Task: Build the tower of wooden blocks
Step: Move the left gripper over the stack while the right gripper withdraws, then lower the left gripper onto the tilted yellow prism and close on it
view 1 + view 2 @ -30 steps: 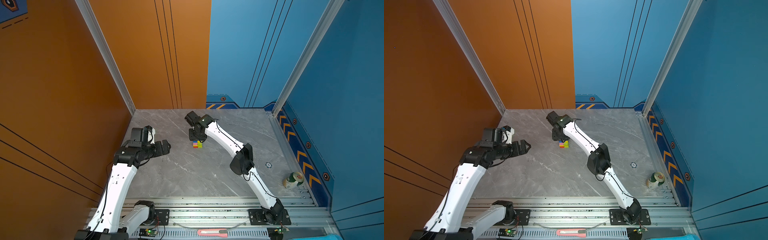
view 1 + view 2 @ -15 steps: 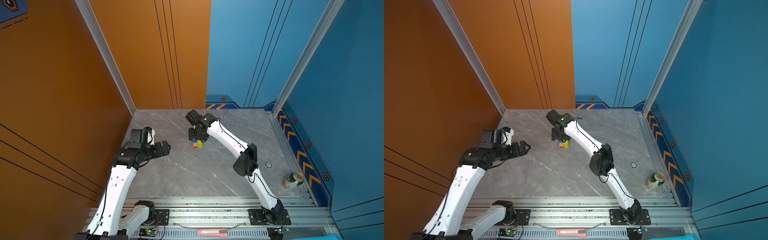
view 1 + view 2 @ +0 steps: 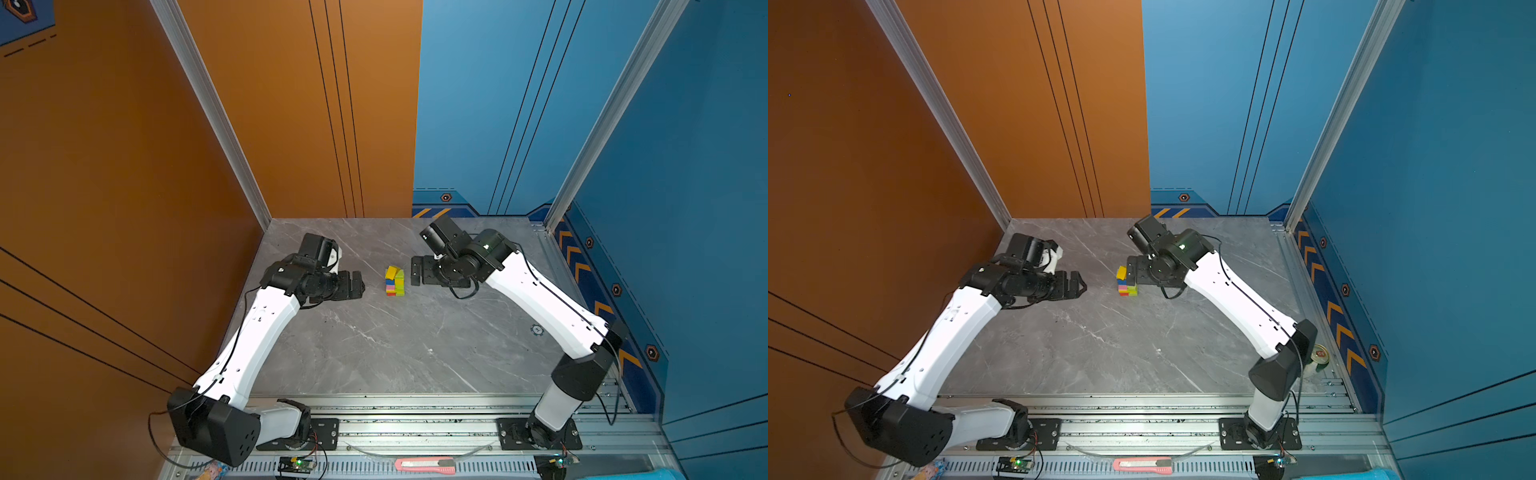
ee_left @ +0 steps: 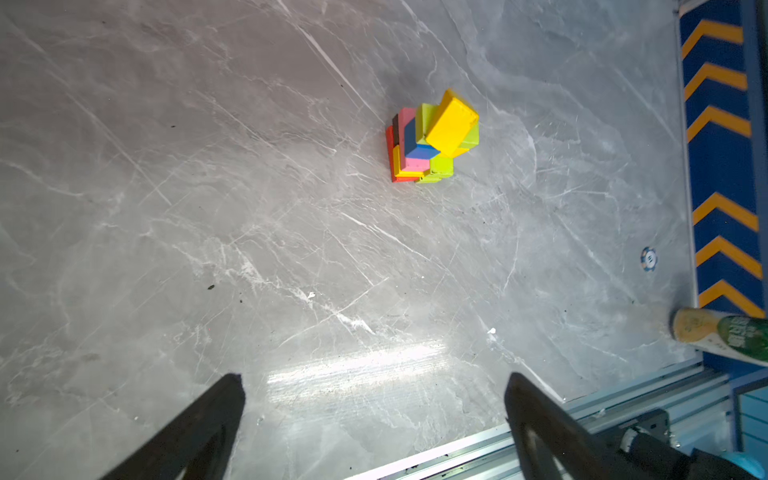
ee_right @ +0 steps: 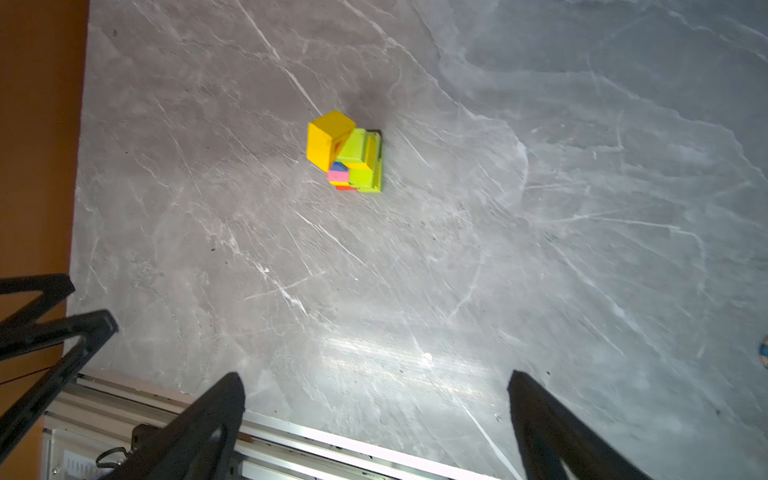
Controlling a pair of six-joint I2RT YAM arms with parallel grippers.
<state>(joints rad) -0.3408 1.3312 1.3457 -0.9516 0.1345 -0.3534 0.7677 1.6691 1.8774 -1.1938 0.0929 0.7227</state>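
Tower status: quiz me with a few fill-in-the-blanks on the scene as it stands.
The tower stands ____ the left gripper and the right gripper.
Its topmost block is ____.
Both grippers' jaws stand ____, holding nothing.
The tower's lowest visible layer is ____.
Missing words: between; yellow; open; red.

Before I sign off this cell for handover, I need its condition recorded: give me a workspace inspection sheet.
Surface: grey veined table, few dark specks.
Job's things: tower standing mid-table, yellow block on top skewed.
Clutter: can and disc by right edge; cutter at front edge.
Grippers: left gripper and right gripper open, empty, flanking tower, apart from it.
Cables: black cable loops under right wrist; others run along both arms.
Surroundings: orange wall left, blue wall right.
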